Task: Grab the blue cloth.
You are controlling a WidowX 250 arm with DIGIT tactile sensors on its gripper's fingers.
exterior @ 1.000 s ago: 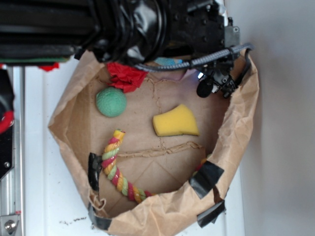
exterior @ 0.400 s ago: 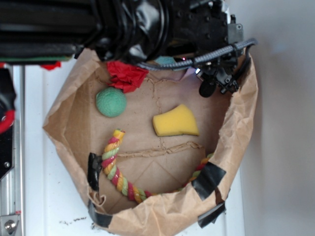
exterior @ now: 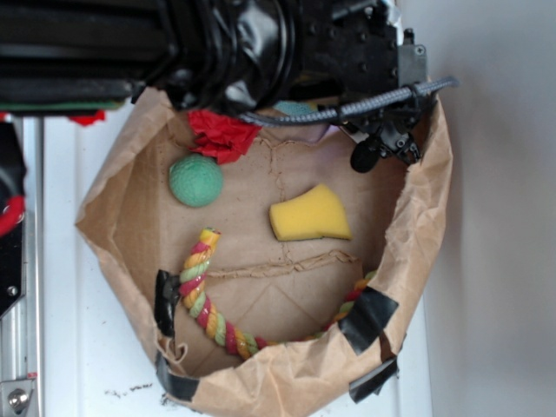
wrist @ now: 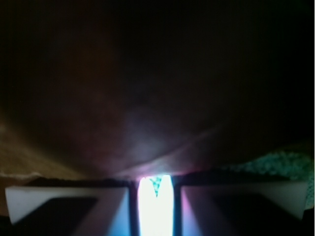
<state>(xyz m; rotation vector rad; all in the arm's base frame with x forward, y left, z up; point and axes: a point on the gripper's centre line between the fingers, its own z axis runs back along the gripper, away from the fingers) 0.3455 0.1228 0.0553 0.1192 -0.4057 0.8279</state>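
A brown paper bag [exterior: 417, 226], cut low and patched with black tape, lies open on a white surface and holds everything in play. Across its top edge the black arm [exterior: 217, 43] of the robot reaches in, hiding most of the far end of the bag. Inside, going down in size, lie a multicoloured rope toy [exterior: 204, 300] near the front, a yellow sponge [exterior: 308, 215] in the middle, a red cloth [exterior: 221, 135] crumpled at the back wall, and a green ball [exterior: 196, 180] just beside it. The blue cloth [exterior: 295, 109] shows only as a small teal sliver at the back of the bag, tucked under the arm and its grey cable, to the right of the red cloth. In the wrist view the gripper [wrist: 155, 206] is pressed down in deep shadow, its two pale fingers [wrist: 69, 201] standing a narrow gap apart with a speck of teal fuzz [wrist: 156, 183] in the bright slot between them, and more teal terry at the right edge. The step in hand looks like the grasp itself: the tool is down on the cloth, the fingers near together but seemingly not yet fully pinched. The next move probably calls for squeezing firmly on the fabric, then lifting straight up clear of the bag's wall.
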